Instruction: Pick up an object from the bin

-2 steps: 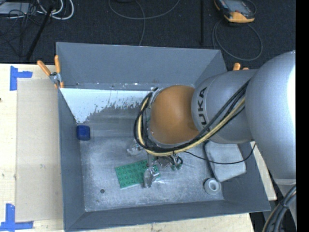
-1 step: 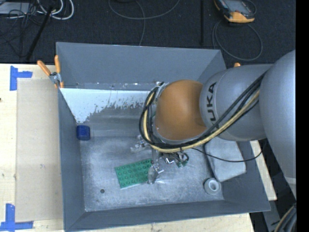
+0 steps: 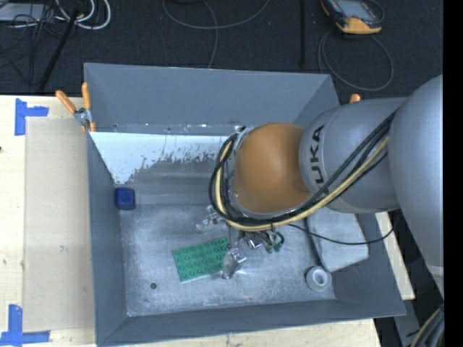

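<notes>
The grey metal bin point(image 3: 195, 96) holds a few scattered things. A small blue cube point(image 3: 124, 197) sits at the left wall. A flat green studded plastic plate point(image 3: 199, 260) lies on the middle of the floor. A small pale round ring-shaped piece point(image 3: 316, 277) lies near the right front corner, with a pale grey flat sheet point(image 3: 338, 241) just behind it.

The green plate lies flat, studs up. Its long axis runs left to right and rises slightly toward the right.

The gripper point(image 3: 233, 262) hangs under the arm's orange cover at the plate's right end. I cannot tell whether it is spread or closed.
</notes>
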